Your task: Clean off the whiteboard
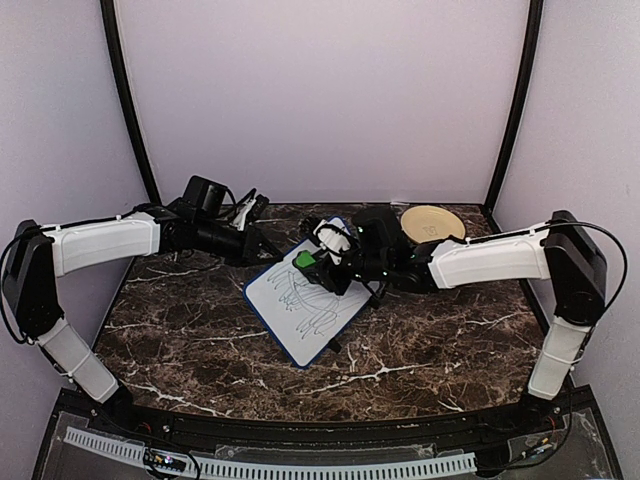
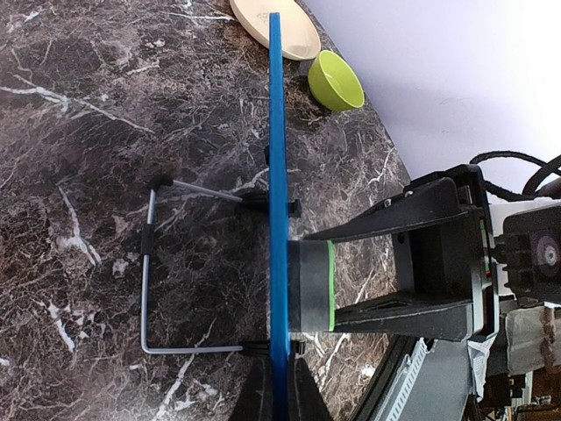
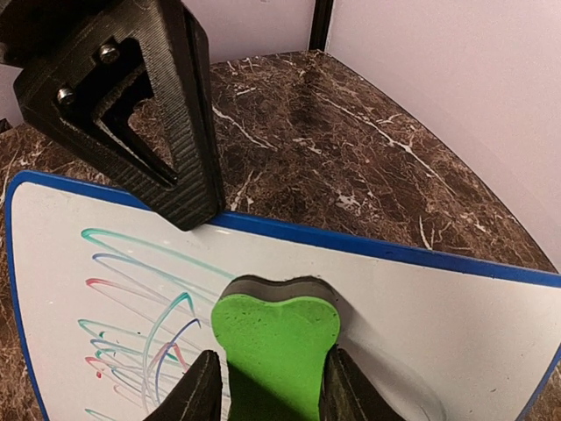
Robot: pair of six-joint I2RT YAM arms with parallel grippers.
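Right gripper presses eraser on whiteboard; left wrist reveals stand.

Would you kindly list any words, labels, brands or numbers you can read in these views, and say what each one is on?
None can be read. The whiteboard carries only coloured scribbled lines, no letters, and the green eraser in the right pincer is blank.

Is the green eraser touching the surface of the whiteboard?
Touching. The left wrist view shows the whiteboard edge-on, and the green eraser sits flush against its face, no gap.
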